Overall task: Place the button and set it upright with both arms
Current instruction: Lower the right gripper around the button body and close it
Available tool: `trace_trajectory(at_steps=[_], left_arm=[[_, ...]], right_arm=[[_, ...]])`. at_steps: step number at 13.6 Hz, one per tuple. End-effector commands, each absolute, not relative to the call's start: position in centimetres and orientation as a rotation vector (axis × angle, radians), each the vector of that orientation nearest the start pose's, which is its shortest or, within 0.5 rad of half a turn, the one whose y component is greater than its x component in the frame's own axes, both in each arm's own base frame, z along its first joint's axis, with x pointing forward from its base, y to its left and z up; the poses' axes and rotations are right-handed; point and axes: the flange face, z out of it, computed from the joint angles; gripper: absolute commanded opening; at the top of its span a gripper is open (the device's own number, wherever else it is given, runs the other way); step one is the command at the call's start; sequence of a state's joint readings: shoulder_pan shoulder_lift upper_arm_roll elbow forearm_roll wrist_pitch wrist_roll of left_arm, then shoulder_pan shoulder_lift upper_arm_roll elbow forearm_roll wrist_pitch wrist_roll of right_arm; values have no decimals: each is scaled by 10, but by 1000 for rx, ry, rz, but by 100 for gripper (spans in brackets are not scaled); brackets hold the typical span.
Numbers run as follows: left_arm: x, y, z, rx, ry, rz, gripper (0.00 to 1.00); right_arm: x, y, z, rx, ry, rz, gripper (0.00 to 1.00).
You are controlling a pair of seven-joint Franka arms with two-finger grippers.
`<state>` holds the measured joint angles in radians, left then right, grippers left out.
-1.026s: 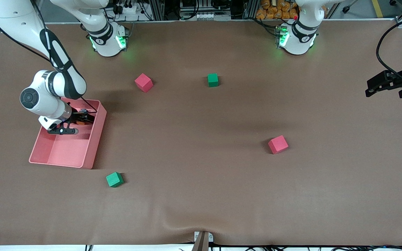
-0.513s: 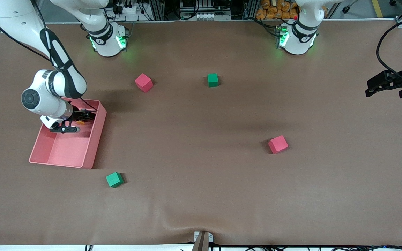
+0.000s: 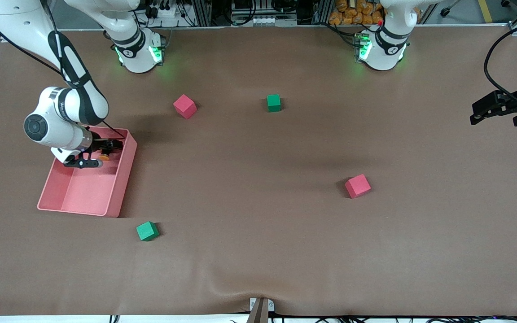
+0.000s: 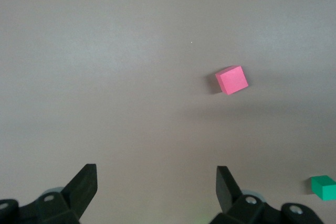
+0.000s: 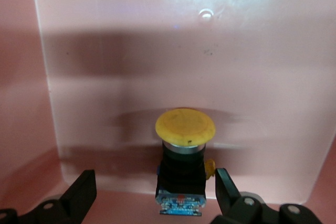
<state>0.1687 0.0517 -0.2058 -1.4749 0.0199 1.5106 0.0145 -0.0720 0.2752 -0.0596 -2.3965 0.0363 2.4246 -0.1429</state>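
The brown tabletop [image 3: 258, 251] looks like matt cloth or paper sheeting, with a soft wrinkle at the edge nearest the front camera. The pink rectangular plastic bin [image 5: 131, 51] is smooth and glossy enough to mirror a strip light. Inside it, the button [image 5: 184, 150] has a matt orange-yellow cap, a shiny metal-looking ring and a glossy black plastic body. The red cube [image 4: 231, 80] nearest the bin-free end and the green cube [image 3: 146, 231] just beside the bin look like matt foam.

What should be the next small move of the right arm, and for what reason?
Probably lower the right gripper a little more and then close it. Its fingers are open and the button lies between them in the pink tray, not yet gripped. The left gripper, also open, waits over the table's left-arm end.
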Motion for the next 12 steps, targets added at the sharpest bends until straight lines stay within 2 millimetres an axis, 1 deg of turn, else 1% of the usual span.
trace_trajectory(at_steps=[1, 9, 12], left_arm=[[565, -16, 641, -3144, 84, -4, 100], [565, -17, 642, -3144, 88, -16, 100], [565, -18, 641, -3144, 91, -14, 100]], right_arm=[[460, -65, 187, -3071, 39, 384, 100], [463, -69, 186, -3081, 52, 340, 100], [460, -80, 184, -3075, 42, 345, 100]])
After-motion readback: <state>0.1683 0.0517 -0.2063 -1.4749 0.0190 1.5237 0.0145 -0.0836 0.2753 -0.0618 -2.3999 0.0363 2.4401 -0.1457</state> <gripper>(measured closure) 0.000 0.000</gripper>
